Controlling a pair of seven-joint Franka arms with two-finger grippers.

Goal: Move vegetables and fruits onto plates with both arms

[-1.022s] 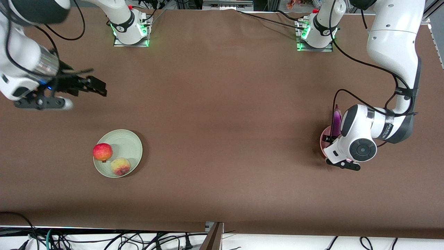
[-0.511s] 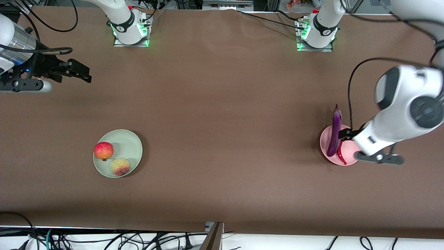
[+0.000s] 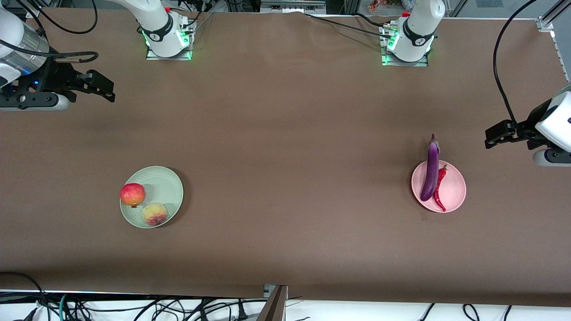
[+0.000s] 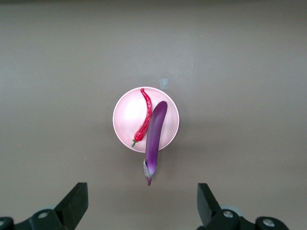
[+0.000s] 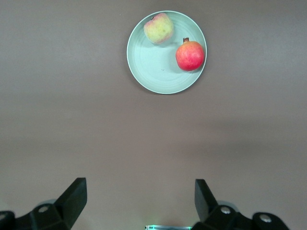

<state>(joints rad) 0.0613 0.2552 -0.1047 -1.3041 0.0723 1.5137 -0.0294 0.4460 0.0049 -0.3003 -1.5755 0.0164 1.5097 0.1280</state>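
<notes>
A pale green plate (image 3: 168, 187) holds a round red fruit (image 3: 132, 195) on its rim and a peach-like fruit (image 3: 155, 214). The wrist view shows the same plate (image 5: 153, 67), red fruit (image 5: 190, 55) and peach (image 5: 159, 28). A pink plate (image 3: 456, 192) carries a purple eggplant (image 3: 431, 171), its stem end overhanging the rim, with a red chili (image 3: 440, 187) beside it. The left wrist view shows the plate (image 4: 125, 112), eggplant (image 4: 155, 136) and chili (image 4: 145, 117). My left gripper (image 3: 494, 137) (image 4: 142, 206) hangs open and empty over bare table at its end. My right gripper (image 3: 107, 89) (image 5: 139, 203) is open and empty too.
The two arm bases (image 3: 167, 38) (image 3: 406, 42) stand along the table edge farthest from the front camera. A small tape mark (image 3: 423, 216) lies on the brown cloth just nearer than the pink plate. Cables (image 3: 134, 307) trail below the table's near edge.
My left arm has risen off the pink plate and swung out toward its table end, uncovering the eggplant and chili. My right gripper has drawn back toward its own end.
</notes>
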